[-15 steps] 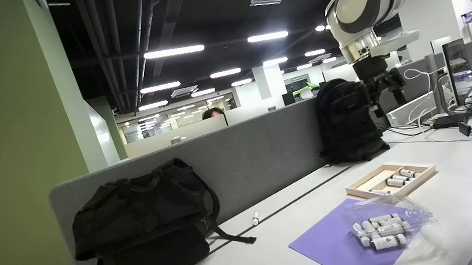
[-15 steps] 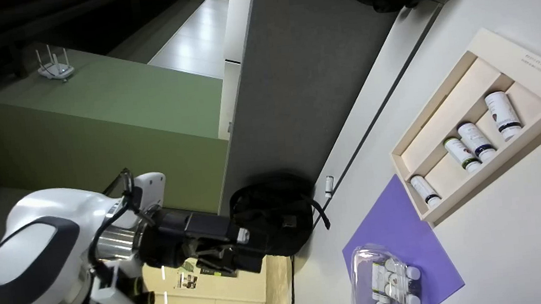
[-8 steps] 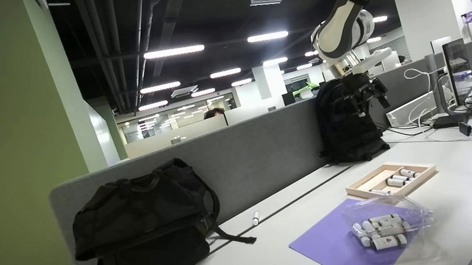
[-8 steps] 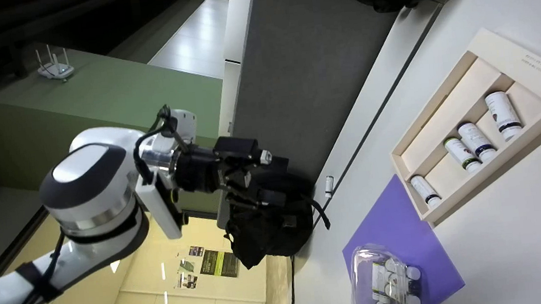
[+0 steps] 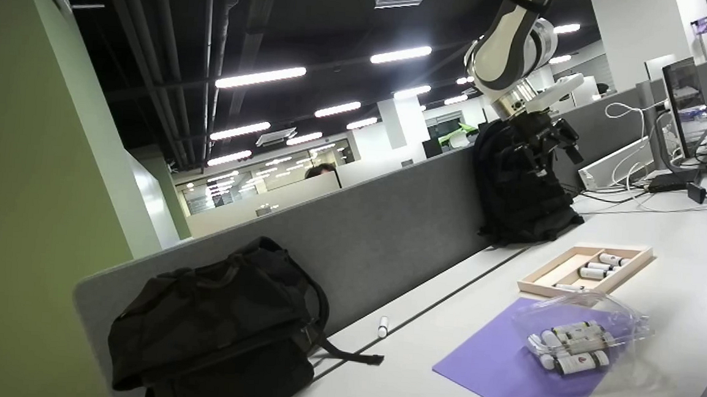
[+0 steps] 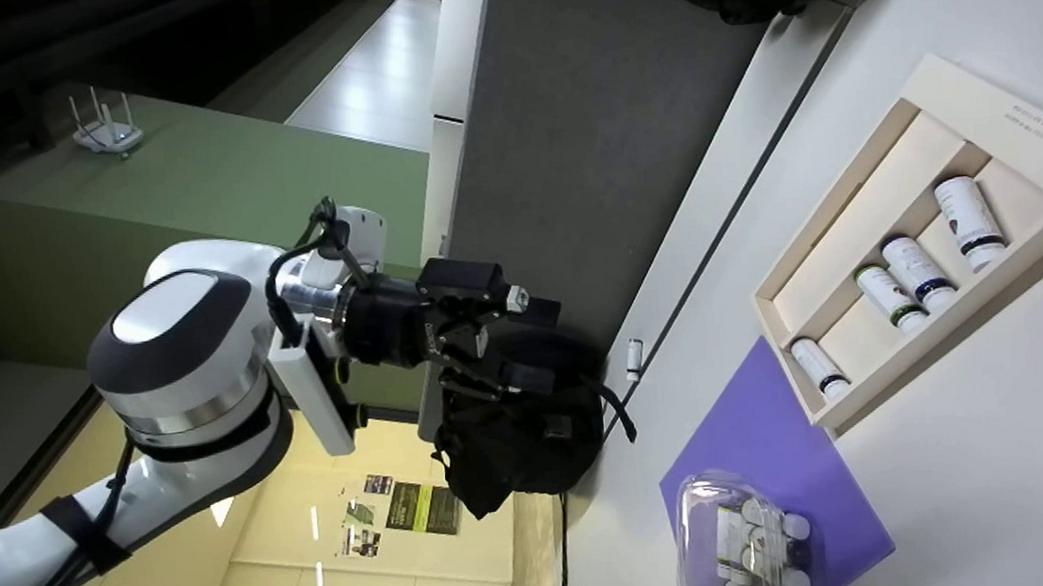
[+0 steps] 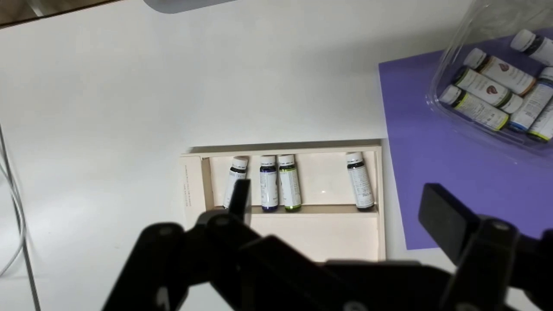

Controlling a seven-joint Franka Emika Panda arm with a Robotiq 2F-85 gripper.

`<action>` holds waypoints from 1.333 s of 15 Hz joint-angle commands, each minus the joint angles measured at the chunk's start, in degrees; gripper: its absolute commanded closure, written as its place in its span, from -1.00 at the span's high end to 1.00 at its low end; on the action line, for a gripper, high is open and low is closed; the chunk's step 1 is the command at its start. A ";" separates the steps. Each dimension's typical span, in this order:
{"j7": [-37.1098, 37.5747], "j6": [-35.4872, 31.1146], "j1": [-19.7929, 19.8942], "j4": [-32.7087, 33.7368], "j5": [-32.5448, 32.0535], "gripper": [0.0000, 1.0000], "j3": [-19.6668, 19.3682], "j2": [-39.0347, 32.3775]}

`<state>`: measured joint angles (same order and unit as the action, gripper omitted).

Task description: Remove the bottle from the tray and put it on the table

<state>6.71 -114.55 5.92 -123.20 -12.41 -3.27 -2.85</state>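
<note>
Claw [image 7: 337,198] spread wide, four bottles [image 7: 268,185] in the tray [image 7: 319,237]

In the wrist view the claw's fingers [image 7: 449,222] stand far apart, one at 4 o'clock before the purple mat [image 7: 408,116], its mate at 7, covering part of a bottle. The tray lies near 6 on the table [image 7: 108,99]. All four bottles lie in its 12 o'clock compartment, caps toward 12: one at the 9 o'clock end, two side by side between, one by the 3 o'clock wall. Which of them the task means, I cannot tell. At 2 o'clock a clear tub [image 7: 445,65] with more bottles [image 7: 488,88] overlaps the mat.

In an exterior view the claw hangs between 2 and 3 o'clock, well above the table, before a black bag [image 5: 522,202]. The tray shows just past 3, a loose bottle [image 5: 383,327] on the table near 6, a strapped bag [image 5: 216,331] at 7.

In an exterior view the claw is at the centre, well apart from the tray at 3; a white router [image 6: 107,136] stands at 10.
</note>
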 commanded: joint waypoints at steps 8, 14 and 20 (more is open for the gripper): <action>-6.77 -3.92 -0.35 2.38 2.90 1.00 -0.46 -3.59; -32.21 -4.72 1.44 12.08 13.58 1.00 1.20 -16.04; -39.15 0.54 1.68 15.44 12.02 1.00 2.98 -21.40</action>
<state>-32.65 -114.04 6.97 -107.81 -0.12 -0.95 -24.28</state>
